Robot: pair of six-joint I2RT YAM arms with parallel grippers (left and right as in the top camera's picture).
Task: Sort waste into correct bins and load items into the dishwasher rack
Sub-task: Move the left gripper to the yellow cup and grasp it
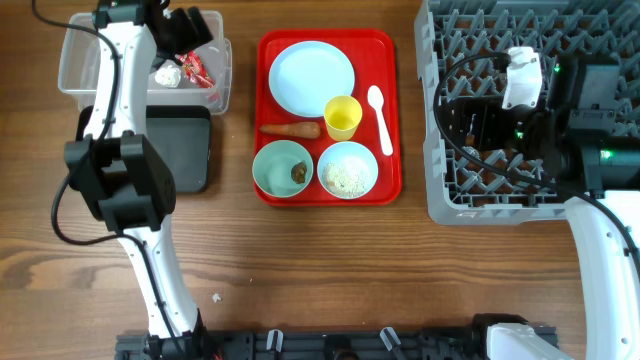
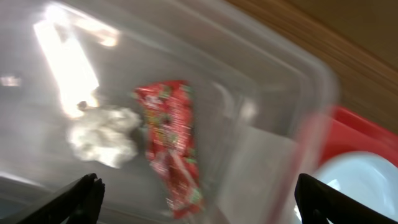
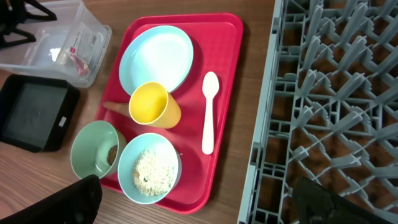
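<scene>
**Now above the clear tub: left fingers spread wide, nothing held**

Upper left of the overhead view: clear plastic tub [image 1: 72, 62] on the wooden desk [image 1: 350, 280]. On its floor, side by side, red-and-white wrapper [image 1: 195, 68] and crumpled white tissue [image 1: 168, 74]. Hanging over that tub, left fingers [image 2: 84, 198], set far apart at the lower corners of the left wrist view with nothing between them. Wrapper and tissue loose below, touching neither finger. Just below the tub in the overhead frame, black tray [image 1: 190, 150], partly hidden under the left arm.

Centre of the frame: flat red serving tray [image 1: 385, 60].
- At its top, pale blue plate [image 1: 313, 77].
- Just below the plate, yellow cup [image 1: 342, 116], upright.
- Along the right side, white spoon [image 1: 380, 118], bowl end upward in the frame.
- Left of the cup and close beside it, orange carrot [image 1: 293, 129], lying flat.
- Along the lower edge, bowl of brownish scraps [image 1: 281, 171] at left and bowl of white rice [image 1: 347, 169] at right, close together.

Right side of the frame: grey dishwasher rack [image 1: 470, 40], with the right arm above it. Right fingers [image 3: 68, 199] likewise spread wide, at the lower corners of the right wrist view, gripping nothing.
</scene>
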